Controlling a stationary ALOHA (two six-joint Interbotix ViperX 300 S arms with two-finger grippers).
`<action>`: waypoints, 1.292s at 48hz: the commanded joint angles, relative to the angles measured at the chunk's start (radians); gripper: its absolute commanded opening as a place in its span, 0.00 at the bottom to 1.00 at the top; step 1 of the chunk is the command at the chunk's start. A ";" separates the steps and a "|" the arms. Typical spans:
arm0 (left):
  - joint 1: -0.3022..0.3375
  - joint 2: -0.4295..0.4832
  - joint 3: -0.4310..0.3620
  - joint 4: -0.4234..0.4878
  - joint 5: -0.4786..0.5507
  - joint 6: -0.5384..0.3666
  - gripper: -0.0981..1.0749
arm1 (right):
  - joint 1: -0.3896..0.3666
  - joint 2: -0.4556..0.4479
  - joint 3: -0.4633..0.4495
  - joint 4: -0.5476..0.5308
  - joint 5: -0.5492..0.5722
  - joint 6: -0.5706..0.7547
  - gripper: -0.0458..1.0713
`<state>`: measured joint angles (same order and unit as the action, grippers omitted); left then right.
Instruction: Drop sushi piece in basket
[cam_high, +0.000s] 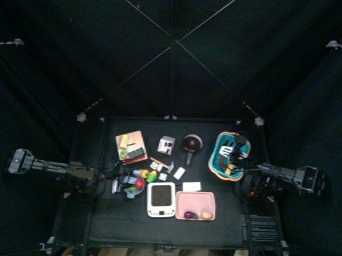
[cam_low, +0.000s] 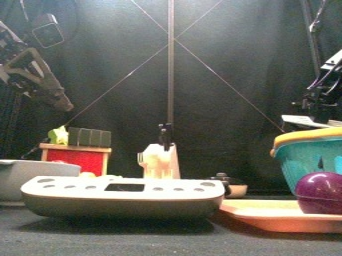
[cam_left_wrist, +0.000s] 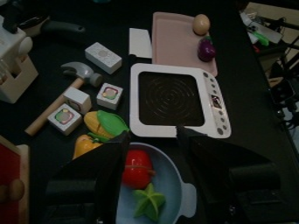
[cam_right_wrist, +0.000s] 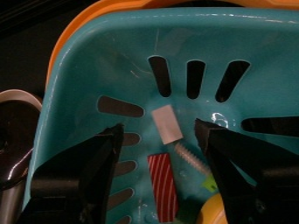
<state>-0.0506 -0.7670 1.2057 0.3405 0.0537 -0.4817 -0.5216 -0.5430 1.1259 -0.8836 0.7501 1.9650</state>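
**At the table's right edge, the morsel lies inside the basket between wide jaws**

Near the table's left edge, the left gripper (cam_left_wrist: 152, 142) rests with its jaws spread over a blue plate (cam_left_wrist: 176, 188) of toy food. It is well apart from the task's things and plays no part in the step.

Toward the right edge, in the back half of the table, stands the basket (cam_high: 233, 150), turquoise with an orange rim. The right gripper (cam_right_wrist: 160, 129) hangs directly over its opening, jaws fully wide and holding nothing.

The sushi piece (cam_right_wrist: 167, 125) lies loose on the basket's floor, straight below the gap between the jaws and touching neither. Its long axis runs roughly along the line of the jaws, slightly slanted, beside a red stick-like toy (cam_right_wrist: 163, 184).

The right arm is by far the nearer. By my reading the drop is done, so the coming move calls only for a straight lift clear of the rim, with no sideways sweep that could catch the basket's wall.
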 joint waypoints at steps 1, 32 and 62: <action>0.002 0.002 -0.014 -0.002 -0.003 0.002 0.81 | 0.003 0.005 -0.031 -0.006 -0.012 -0.002 0.90; 0.002 0.002 -0.012 -0.002 -0.003 0.002 0.81 | 0.103 0.155 -0.137 0.015 -0.176 0.003 0.90; -0.002 0.002 -0.012 -0.003 -0.003 0.000 0.81 | 0.212 0.104 -0.225 0.009 0.089 -0.006 0.90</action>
<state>-0.0506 -0.7670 1.2057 0.3405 0.0537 -0.4832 -0.3221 -0.4004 0.9081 -0.8682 0.8115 1.9604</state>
